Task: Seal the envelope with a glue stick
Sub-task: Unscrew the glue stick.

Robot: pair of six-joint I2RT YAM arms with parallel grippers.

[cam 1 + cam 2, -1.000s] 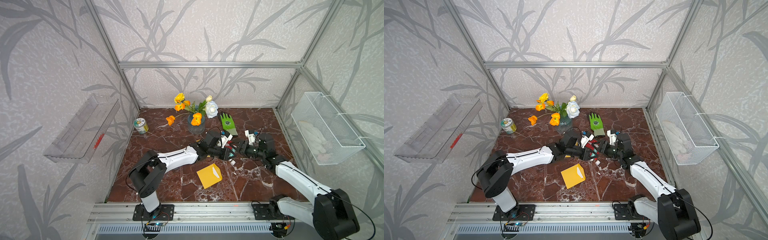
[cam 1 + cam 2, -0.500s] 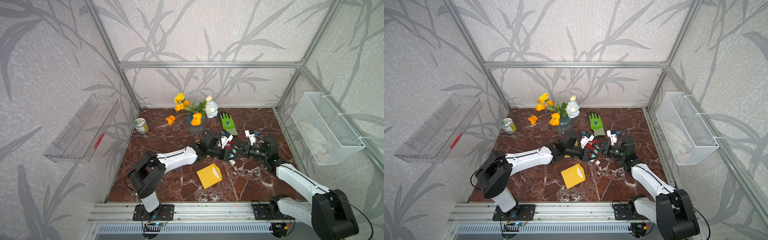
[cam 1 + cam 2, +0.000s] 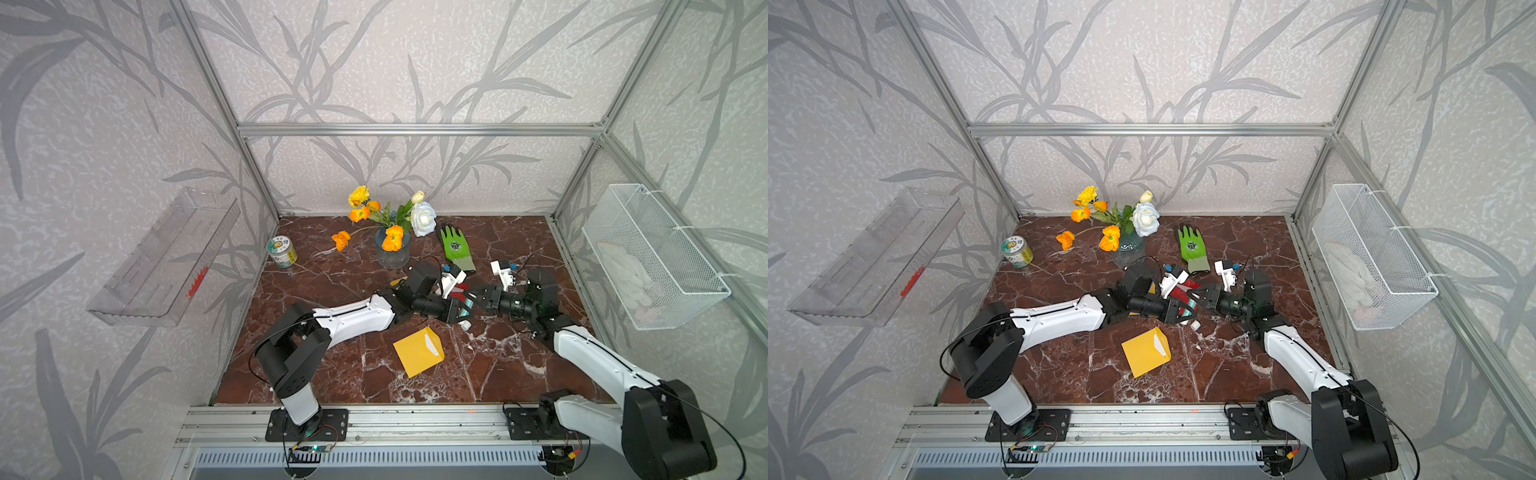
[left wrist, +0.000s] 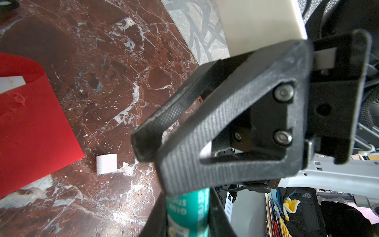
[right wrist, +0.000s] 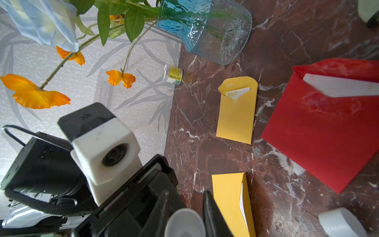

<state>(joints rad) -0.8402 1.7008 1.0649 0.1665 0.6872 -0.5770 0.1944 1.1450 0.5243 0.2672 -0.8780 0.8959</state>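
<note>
1. The desk (image 3: 324,374) is a dark red-brown marble-look slab with white veins, glossy and scuffed. No envelope on it looks sealed, so I'd say the task is in its preparation stage, and gluing and pressing a flap are both left.
2. The 2 arms meet tip to tip over the middle of the desk. The left claw (image 3: 457,311) is clenched around the body of the glue stick. The right claw (image 3: 477,297) is clamped on its far end, which shows as a white round face in the right wrist view. Both claws are black, grainy printed plastic with flat triangular fingers.
3. The red envelope (image 5: 320,139) is the biggest sheet, matte paper lying flat, with its flap open and a white card (image 5: 338,86) poking out. A wrinkled, shiny patch below the flap may be glue; I cannot be sure.
4. A yellow envelope (image 5: 235,119) lies near the blue glass vase (image 5: 205,30), and another yellow envelope (image 5: 227,201) lies closer to the claws. The first is narrow, the other about square; both are smooth paper and open-mouthed with white inserts showing. I cannot tell which envelope is the target.
5. The glue stick (image 4: 187,207) is held between the 2 claws above the desk, near the red envelope. It is a smooth plastic cylinder with a teal printed label.
6. The cap (image 4: 106,164), a short ribbed white cylinder, lies on its side on the desk just beside the red envelope, so uncapping looks done.
</note>
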